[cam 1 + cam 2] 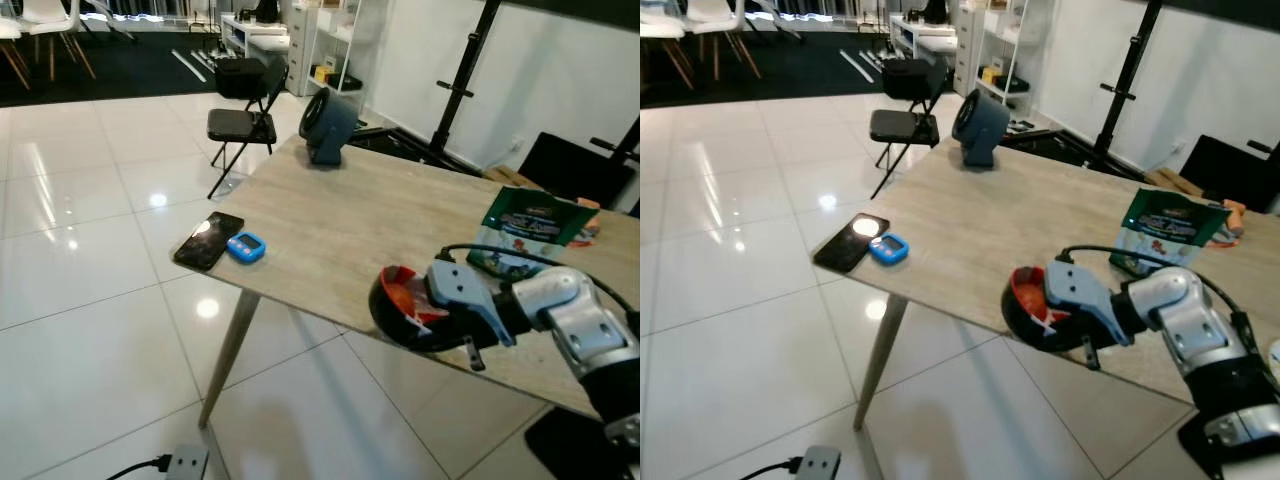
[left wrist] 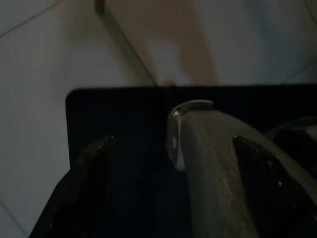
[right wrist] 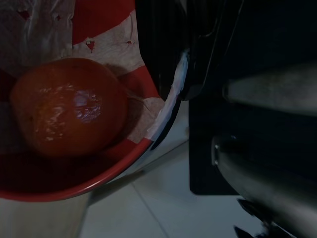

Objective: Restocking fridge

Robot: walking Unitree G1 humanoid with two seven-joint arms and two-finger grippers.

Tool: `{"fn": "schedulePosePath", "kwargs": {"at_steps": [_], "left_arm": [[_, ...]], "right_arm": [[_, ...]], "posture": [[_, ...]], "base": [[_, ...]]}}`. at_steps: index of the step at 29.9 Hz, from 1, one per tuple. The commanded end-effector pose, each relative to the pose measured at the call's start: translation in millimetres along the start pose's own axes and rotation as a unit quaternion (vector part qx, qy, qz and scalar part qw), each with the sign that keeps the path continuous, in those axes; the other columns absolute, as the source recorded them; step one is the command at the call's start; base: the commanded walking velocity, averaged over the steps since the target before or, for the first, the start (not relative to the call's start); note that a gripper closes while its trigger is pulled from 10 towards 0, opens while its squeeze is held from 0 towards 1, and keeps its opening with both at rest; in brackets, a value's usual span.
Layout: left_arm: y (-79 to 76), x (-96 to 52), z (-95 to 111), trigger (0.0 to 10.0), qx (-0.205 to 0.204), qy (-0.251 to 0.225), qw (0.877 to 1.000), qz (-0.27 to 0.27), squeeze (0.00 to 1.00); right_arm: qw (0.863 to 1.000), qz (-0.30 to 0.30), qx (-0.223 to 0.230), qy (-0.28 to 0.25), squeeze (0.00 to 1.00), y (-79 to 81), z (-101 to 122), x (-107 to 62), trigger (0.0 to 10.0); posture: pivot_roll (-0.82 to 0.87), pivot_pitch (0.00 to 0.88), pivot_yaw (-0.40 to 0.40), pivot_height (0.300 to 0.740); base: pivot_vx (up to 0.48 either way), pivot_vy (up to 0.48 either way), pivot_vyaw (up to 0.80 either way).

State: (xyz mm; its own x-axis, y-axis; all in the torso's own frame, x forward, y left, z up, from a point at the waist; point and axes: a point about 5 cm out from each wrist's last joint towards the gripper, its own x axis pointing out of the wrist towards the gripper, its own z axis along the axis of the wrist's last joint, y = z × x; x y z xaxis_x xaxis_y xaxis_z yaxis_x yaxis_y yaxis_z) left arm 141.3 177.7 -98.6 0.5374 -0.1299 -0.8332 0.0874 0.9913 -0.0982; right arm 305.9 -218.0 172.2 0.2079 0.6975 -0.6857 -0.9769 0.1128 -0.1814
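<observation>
A home's open living space: glossy white tile floor (image 1: 90, 330), wooden table (image 1: 350, 230), white shelving (image 1: 330, 40).

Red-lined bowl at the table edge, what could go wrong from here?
1. The black bowl with red inside is held by the wooden table's near edge; a nudge from the right gripper could tip it off.
2. The orange-red fruit lies loose inside, so it may roll out.

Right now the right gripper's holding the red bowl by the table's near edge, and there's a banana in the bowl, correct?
Not a banana. The right wrist view shows a round orange-red fruit, like a tomato or persimmon, in the red bowl. The rest holds: the right gripper is holding the bowl by the table's near edge.
</observation>
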Motion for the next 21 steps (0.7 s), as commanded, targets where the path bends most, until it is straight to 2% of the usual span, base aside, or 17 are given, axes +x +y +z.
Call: {"fn": "schedulePosePath", "kwargs": {"at_steps": [1,6,10,12,13,17,18,21], "left_arm": [[-9.9,-6.8,-37.2,10.0,-0.005,0.076,0.997,-0.016,0.00],[-11.0,-7.0,-38.0,10.0,-0.004,0.077,0.997,-0.019,0.00],[-11.0,-7.4,-39.2,10.0,-0.001,0.079,0.997,-0.021,0.00],[-10.0,-7.3,-38.5,10.0,0.000,0.079,0.997,-0.020,0.00],[-10.0,-7.3,-38.5,10.0,0.000,0.079,0.997,-0.020,0.00],[-8.8,-6.4,-35.2,10.0,0.001,0.074,0.997,-0.014,0.00],[-8.8,-6.4,-35.2,10.0,0.001,0.074,0.997,-0.014,0.00],[-9.1,-6.1,-34.5,10.0,0.002,0.072,0.997,-0.015,0.00]], "right_arm": [[0.999,-0.006,0.013,0.031,0.00,4.8,-13.2,-0.1,10.0],[0.998,-0.003,0.040,0.046,0.00,13.8,-23.6,2.5,10.0],[0.995,-0.009,0.069,0.078,0.00,21.0,-41.3,2.7,10.0],[0.988,-0.031,0.093,0.116,0.00,23.9,-63.1,4.6,10.0],[0.988,-0.031,0.093,0.116,0.00,23.9,-63.1,4.6,10.0],[0.970,-0.078,0.162,0.164,0.00,36.2,-105.4,15.0,10.0],[0.970,-0.078,0.162,0.164,0.00,36.2,-105.4,15.0,10.0],[0.952,-0.093,0.216,0.195,0.00,55.2,-133.9,23.7,10.0]], "posture": [[-0.01,0.040,-0.104,0.740],[-0.02,0.041,-0.101,0.740],[-0.02,0.043,-0.098,0.740],[-0.03,0.041,-0.099,0.740],[-0.03,0.041,-0.099,0.740],[-0.03,0.040,-0.099,0.740],[-0.03,0.040,-0.099,0.740],[-0.03,0.040,-0.099,0.740]], "base": [[-0.330,0.000,0.00],[-0.310,0.000,0.00],[-0.277,0.000,0.00],[-0.131,0.000,0.00],[0.000,0.000,0.00],[0.000,0.000,0.00],[0.000,0.000,0.00],[0.000,0.000,0.00]]}}
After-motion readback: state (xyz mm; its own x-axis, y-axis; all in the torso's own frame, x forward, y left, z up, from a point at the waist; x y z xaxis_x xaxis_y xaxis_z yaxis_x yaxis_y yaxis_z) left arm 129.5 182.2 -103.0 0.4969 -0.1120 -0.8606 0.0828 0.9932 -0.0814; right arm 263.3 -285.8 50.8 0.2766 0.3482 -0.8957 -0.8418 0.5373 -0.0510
